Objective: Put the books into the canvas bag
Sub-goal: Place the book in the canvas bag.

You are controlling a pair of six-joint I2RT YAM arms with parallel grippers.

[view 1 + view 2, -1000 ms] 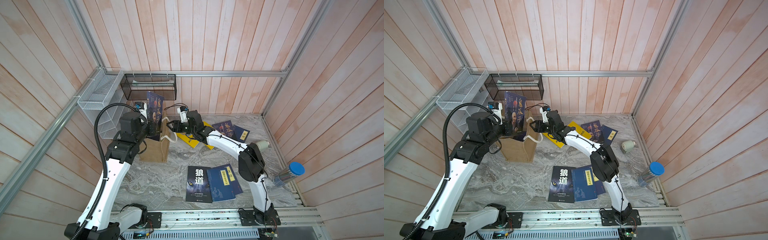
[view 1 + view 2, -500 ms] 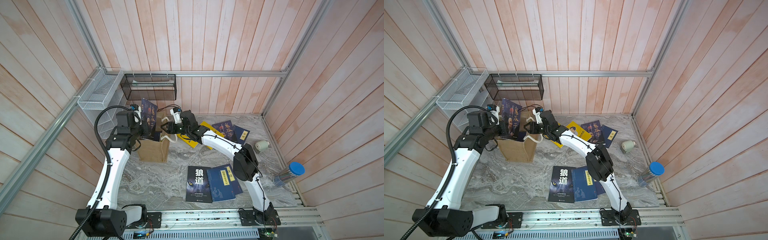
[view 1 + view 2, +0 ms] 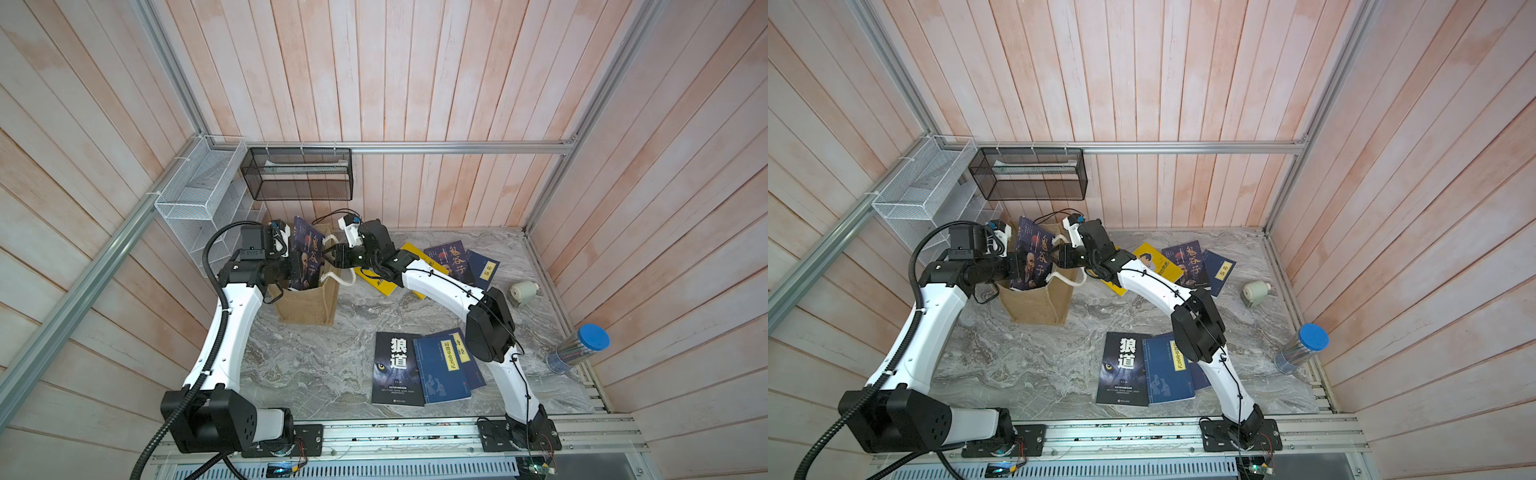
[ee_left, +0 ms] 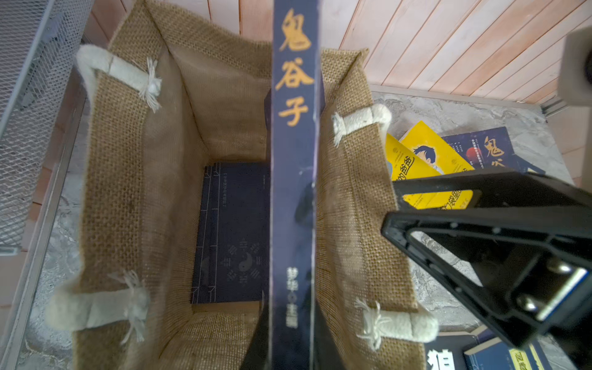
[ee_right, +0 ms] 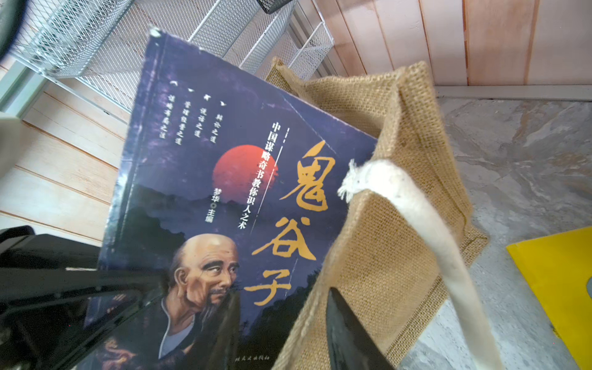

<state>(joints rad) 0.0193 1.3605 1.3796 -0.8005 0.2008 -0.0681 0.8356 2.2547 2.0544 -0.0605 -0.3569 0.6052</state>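
Note:
The tan canvas bag (image 3: 307, 307) (image 3: 1038, 307) stands open at the back left. My left gripper (image 3: 296, 268) (image 4: 290, 336) is shut on a dark portrait-cover book (image 3: 308, 253) (image 4: 293, 144) (image 5: 224, 179), held upright with its lower part inside the bag's mouth. A navy book (image 4: 234, 230) lies on the bag's floor. My right gripper (image 3: 330, 259) (image 5: 282, 304) is open, its jaws astride the bag's right wall (image 5: 400, 240), one inside by the book cover, one outside. More books lie on the table: a wolf-eye cover (image 3: 397, 370), navy ones (image 3: 442, 370), yellow ones (image 3: 376, 282).
A white wire basket (image 3: 195, 199) and a black mesh basket (image 3: 299, 178) hang on the walls close behind the bag. A small white roll (image 3: 524, 291) and a clear tube with a blue cap (image 3: 579, 349) sit by the right wall.
The left arm has brought the portrait book down from above the bag into its mouth. The right gripper has moved left onto the bag's rim and its jaws have narrowed.

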